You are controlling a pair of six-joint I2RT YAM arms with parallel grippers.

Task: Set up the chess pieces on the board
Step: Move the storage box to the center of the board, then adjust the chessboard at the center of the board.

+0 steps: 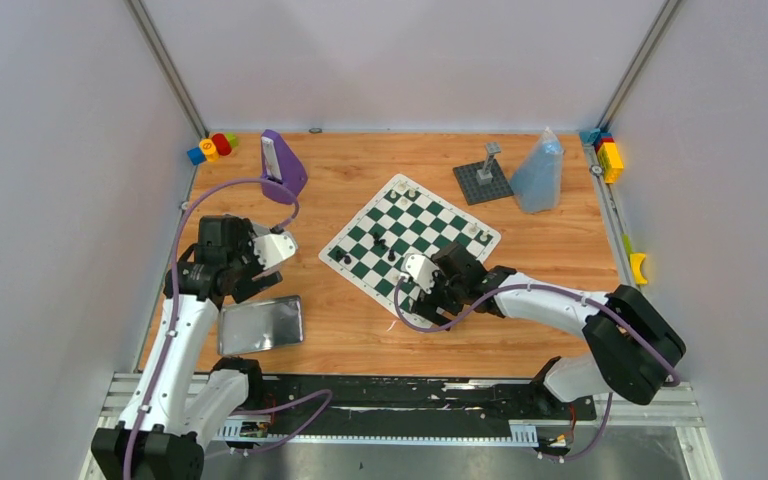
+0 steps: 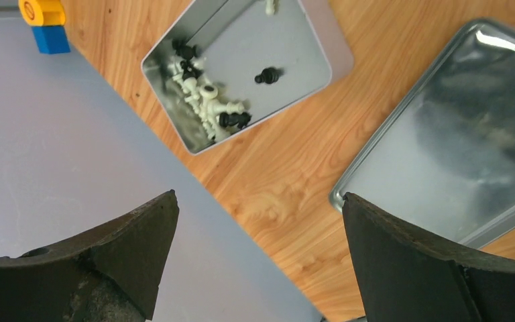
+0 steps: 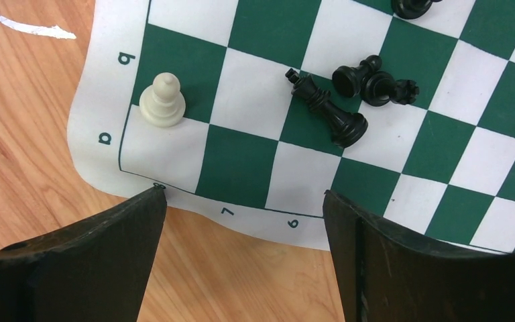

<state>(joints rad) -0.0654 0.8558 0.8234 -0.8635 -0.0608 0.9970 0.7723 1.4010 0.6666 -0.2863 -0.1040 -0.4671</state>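
Green and white squares of the board point(image 3: 235, 168) filled the right wrist view. The right gripper point(image 3: 245, 194) hung released and empty over the board's corner edge at 6 o'clock. A white pawn point(image 3: 162, 100) stood upright near the corner at 10 o'clock. Three black pieces point(image 3: 375, 87) lay toppled at 1 o'clock: a long one just beside two that touched each other. Another showed partly at the top edge. The likely step was lifting a fallen piece. Closing across the long one's slim stem, on the side away from its neighbours, would avoid knocking them.

In the left wrist view, the left gripper point(image 2: 260, 201) was spread wide, holding nothing, above the bare wooden counter point(image 2: 275, 181). An open tin point(image 2: 295, 47) at 12 o'clock held a heap of white and black chess pieces point(image 2: 204, 100) against one wall, with a lone black one apart. The shiny tin lid point(image 2: 456, 154) lay at 3 o'clock. A grey wall point(image 2: 53, 168) ran close at 9 o'clock, probably crowding any reach into the tin.

From above, the board lay mid-counter and mostly bare, so the task looked barely begun. A purple stand point(image 1: 285, 165) at 11 o'clock, and a grey baseplate point(image 1: 482, 182) and blue bag point(image 1: 540, 175) at 1 o'clock, stood apart from it.
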